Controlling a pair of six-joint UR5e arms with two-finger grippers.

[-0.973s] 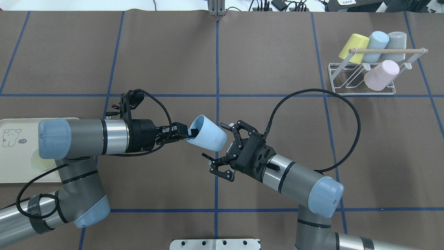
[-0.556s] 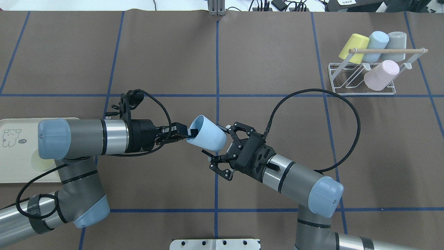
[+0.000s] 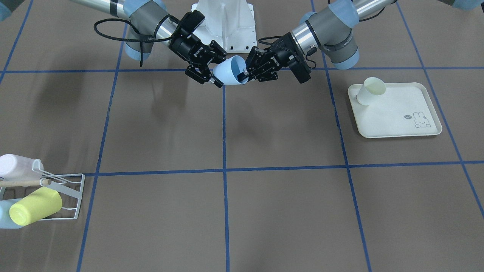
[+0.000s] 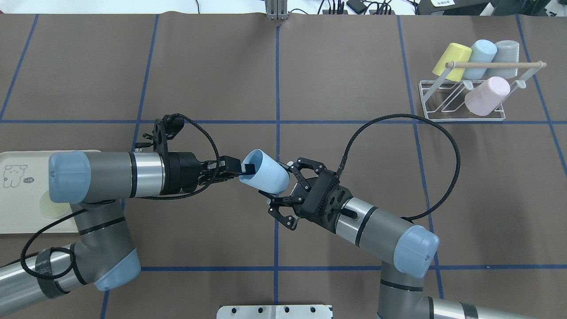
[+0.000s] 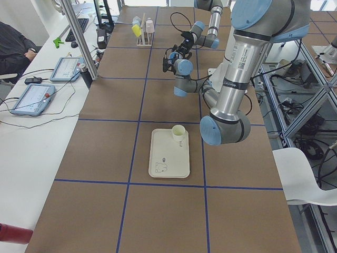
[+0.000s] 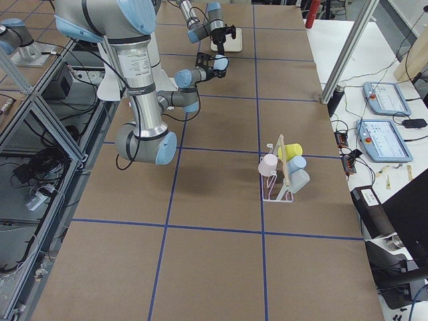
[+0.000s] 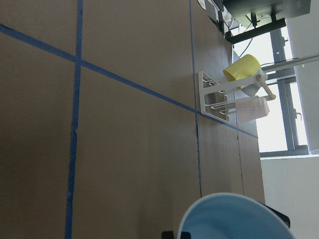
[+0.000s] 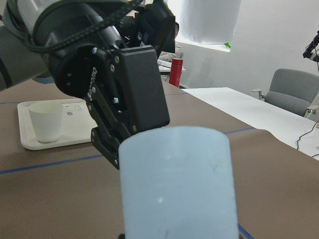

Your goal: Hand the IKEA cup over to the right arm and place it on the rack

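Observation:
A light blue IKEA cup (image 4: 266, 175) hangs in mid-air over the table's centre, lying on its side. My left gripper (image 4: 246, 169) is shut on its rim, one finger inside the mouth. The right arm's gripper (image 4: 275, 178) has closed on the cup's closed end. In the front-facing view the cup (image 3: 228, 74) sits between the left gripper (image 3: 245, 74) and the right gripper (image 3: 219, 70). The cup's side (image 8: 177, 184) fills the lower middle of the right wrist view. The white wire rack (image 4: 460, 117) stands at the far right.
The rack carries a yellow cup (image 4: 452, 60), a blue cup (image 4: 481, 55), a grey cup (image 4: 506, 52) and a pink cup (image 4: 487, 95). A cream rabbit-print tray (image 3: 397, 126) with a cream cup (image 3: 371, 90) lies under the left arm's side.
The right gripper has moved in toward the cup, and its fingers have now closed on the cup's closed end. The left arm and the cup have stayed put.

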